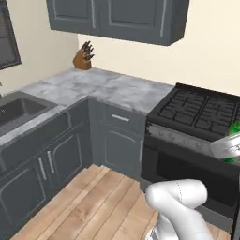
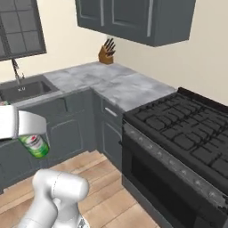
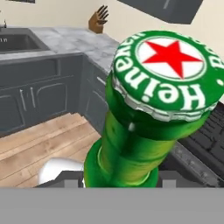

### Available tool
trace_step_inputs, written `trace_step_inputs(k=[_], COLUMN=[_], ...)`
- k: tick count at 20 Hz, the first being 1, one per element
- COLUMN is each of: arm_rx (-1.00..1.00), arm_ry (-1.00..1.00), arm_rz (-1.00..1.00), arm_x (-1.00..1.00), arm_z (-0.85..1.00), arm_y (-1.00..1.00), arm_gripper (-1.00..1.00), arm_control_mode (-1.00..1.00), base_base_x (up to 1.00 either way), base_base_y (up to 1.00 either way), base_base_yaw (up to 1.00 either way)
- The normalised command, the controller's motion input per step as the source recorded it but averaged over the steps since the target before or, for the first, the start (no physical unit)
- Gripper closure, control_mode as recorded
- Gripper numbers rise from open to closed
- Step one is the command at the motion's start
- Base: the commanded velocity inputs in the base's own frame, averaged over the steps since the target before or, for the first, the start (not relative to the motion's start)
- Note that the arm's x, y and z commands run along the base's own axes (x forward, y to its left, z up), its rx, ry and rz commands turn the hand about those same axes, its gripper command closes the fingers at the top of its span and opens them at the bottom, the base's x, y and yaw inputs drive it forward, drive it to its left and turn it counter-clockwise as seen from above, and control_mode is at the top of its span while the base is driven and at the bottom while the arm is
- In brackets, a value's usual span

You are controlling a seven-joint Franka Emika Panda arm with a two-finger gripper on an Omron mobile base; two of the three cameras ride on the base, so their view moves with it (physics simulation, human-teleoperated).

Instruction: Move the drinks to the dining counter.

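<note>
Now I am in the carrying step: my hand [image 2: 26, 133] is clenched tight around the green bottle [image 3: 148, 109], grasping it high up near the shoulder so that the neck and its capped top with the red star rise straight up toward my hand camera. From the right base camera the bottle's pale label hangs just below my white hand, out over the wooden floor [image 1: 89, 201] in front of the dark cabinets [image 1: 51, 159]; from the left base camera a bit of the green shows at the far right edge, in front of the stove [image 2: 187, 133]. Ahead of me are the corner surface [image 1: 103, 86] of grey marble, with a knife block [image 1: 83, 57] at its far end by the wall, and the sink [image 2: 24, 89] to the left. I judge that none of this is the dining surface where the drinks belong, so the next move calls for turning or driving the base away from this corner while keeping the bottle upright and my grip firm. The second drink I cannot find from here.
</note>
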Motion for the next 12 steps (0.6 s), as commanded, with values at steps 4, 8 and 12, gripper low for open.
trace_step_inputs(k=[4,8,12], arm_rx=[0.0,0.0,0.0], arm_ry=[0.0,0.0,0.0], arm_rz=[0.0,0.0,0.0], arm_x=[0.0,0.0,0.0], arm_z=[0.0,0.0,0.0], arm_y=[0.0,0.0,0.0], arm_gripper=[1.0,1.0,1.0], arm_control_mode=[1.0,1.0,1.0], base_base_x=[0.0,0.0,0.0], base_base_y=[0.01,0.0,0.0], base_base_yaw=[1.0,1.0,1.0])
